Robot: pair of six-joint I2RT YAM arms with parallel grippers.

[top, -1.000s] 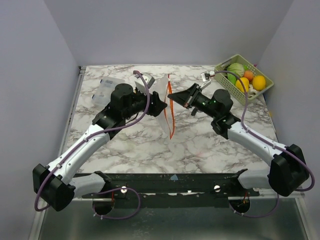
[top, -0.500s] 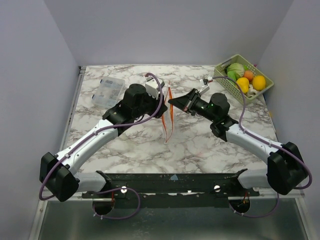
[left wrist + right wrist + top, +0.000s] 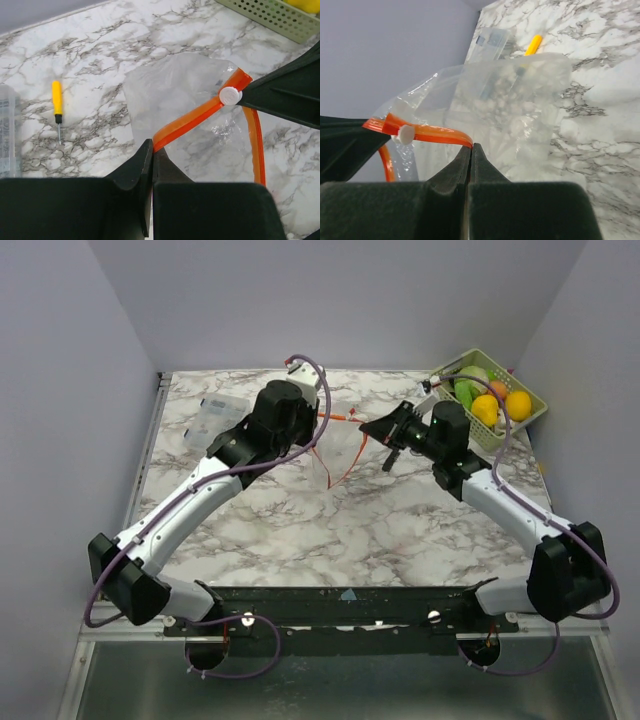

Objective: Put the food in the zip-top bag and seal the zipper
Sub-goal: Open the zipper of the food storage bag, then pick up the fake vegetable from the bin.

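Note:
The clear zip-top bag (image 3: 345, 448) hangs above the middle of the marble table between my two grippers. Its zipper (image 3: 338, 418) is a thin orange strip with a white slider (image 3: 230, 95). My left gripper (image 3: 320, 421) is shut on one stretch of the zipper (image 3: 190, 120), its tips (image 3: 152, 147) pinching the strip. My right gripper (image 3: 366, 426) is shut on the zipper (image 3: 435, 134) close to the slider (image 3: 406, 134), with the bag (image 3: 520, 95) hanging beyond. The food, yellow (image 3: 484, 410), orange (image 3: 518, 404) and green (image 3: 470, 380) pieces, lies in the basket at the back right.
The pale green slatted basket (image 3: 520, 428) stands at the table's back right corner. A clear plastic box (image 3: 215, 420) lies at the back left. A small yellow-handled stick (image 3: 57, 100) lies on the marble to the left of the bag. Grey walls close in three sides.
My left gripper swung in toward the back and shut on the zipper. The right arm drew back to the right, and the strip now stretches between both grippers.

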